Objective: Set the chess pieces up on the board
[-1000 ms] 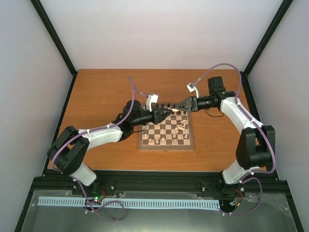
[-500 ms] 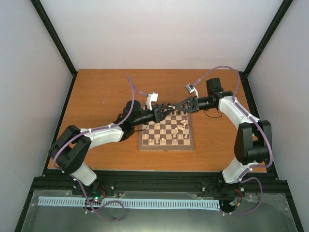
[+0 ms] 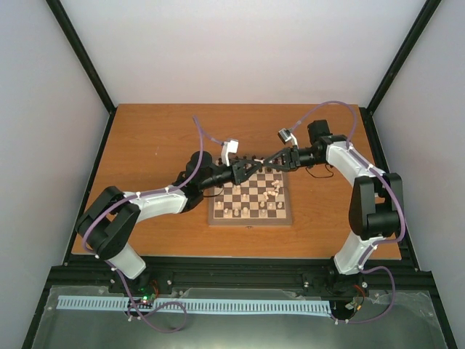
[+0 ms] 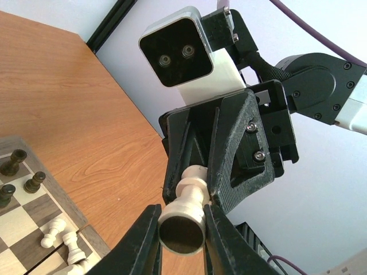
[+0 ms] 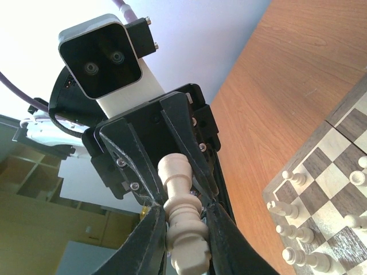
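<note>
Board [image 3: 251, 221], middle of counter [image 3: 152, 138]: cream pieces [image 3: 270, 195] scattered over its squares, not yet in ranks. Above its far edge, one cream piece [image 4: 184, 211] held aloft, with the left tool [image 4: 181, 228] nipped on its base and the right tool [image 5: 184, 232], wide apart a second ago, now clamped on the other end. Handover judged half done; the left tool has yet to release.

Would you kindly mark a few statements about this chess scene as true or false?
1. The left end effector and the right end effector both grip one piece. True.
2. That piece is dark brown. False: it is cream.
3. The board is bare. False: other pieces are on it.
4. The board lies on a wooden table. True.
</note>
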Action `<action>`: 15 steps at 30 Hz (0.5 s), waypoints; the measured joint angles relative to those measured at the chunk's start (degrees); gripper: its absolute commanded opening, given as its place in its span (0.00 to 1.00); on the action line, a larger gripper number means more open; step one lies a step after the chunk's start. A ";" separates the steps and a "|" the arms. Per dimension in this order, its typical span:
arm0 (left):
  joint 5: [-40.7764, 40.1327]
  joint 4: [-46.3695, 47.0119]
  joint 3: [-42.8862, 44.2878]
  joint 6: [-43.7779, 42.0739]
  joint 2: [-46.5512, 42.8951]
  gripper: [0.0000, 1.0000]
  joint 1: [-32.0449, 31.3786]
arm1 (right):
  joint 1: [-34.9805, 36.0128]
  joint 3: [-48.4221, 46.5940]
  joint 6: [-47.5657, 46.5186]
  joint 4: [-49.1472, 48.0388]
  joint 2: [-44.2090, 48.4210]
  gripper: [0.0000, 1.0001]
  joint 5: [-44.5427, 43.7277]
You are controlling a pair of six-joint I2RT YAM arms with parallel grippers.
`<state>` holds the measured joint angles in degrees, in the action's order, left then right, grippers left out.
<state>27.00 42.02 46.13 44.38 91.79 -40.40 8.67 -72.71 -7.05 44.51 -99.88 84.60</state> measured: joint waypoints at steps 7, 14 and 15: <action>-0.79 -2.89 0.00 -0.94 -0.15 0.51 -0.04 | 0.24 -0.35 -1.03 1.05 0.42 0.09 -2.54; -5.79 -17.25 -0.33 -6.75 -7.65 0.64 -0.13 | 0.42 0.35 -1.33 -1.05 7.96 0.09 -16.31; -7.39 -20.52 -0.33 -8.04 -10.23 0.64 -0.13 | 0.46 0.92 -1.64 -1.40 9.57 0.09 -18.49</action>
<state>19.62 21.50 45.80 36.34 81.56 -40.53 9.13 -71.79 -8.69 43.11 -90.30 66.11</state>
